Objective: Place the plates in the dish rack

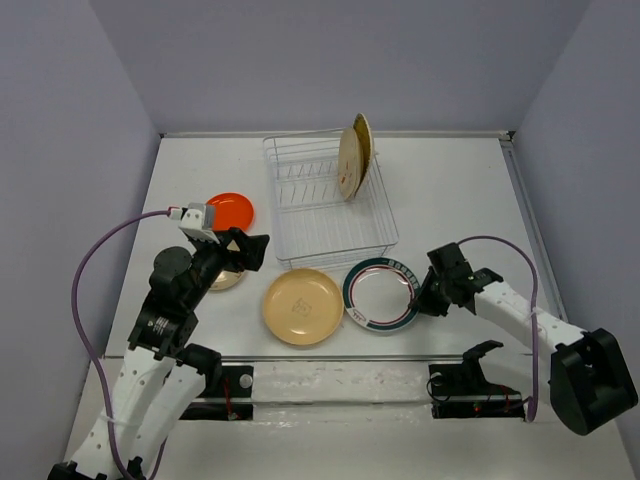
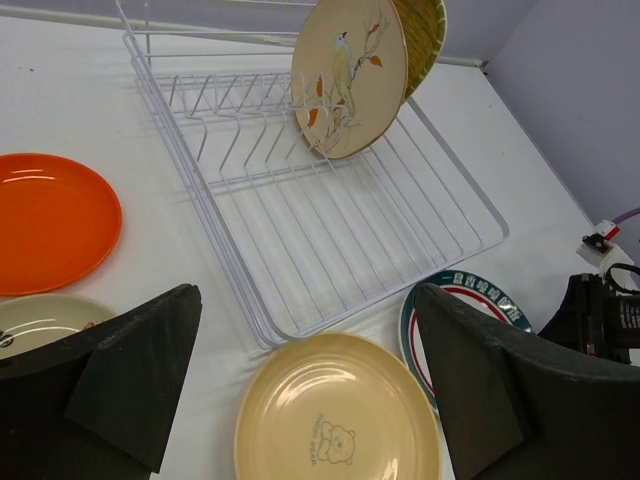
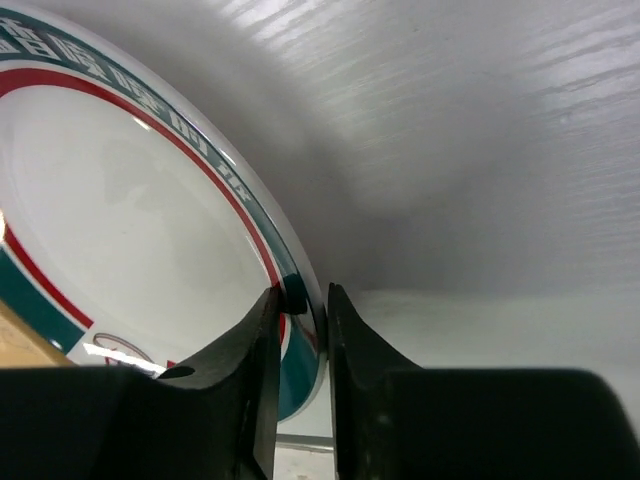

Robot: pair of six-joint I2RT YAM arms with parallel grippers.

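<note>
Right gripper (image 3: 303, 300) pinches the teal-rimmed plate (image 3: 130, 220) just before the dish rack (image 1: 384, 195); left gripper (image 2: 305, 300) hangs spread nearby.

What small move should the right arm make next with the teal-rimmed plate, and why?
Probably lift slightly. The right jaws pinch the rim of the teal-rimmed plate, which lies on the table beside the tan plate; raising it should clear that plate before swinging toward the dish rack.
</note>
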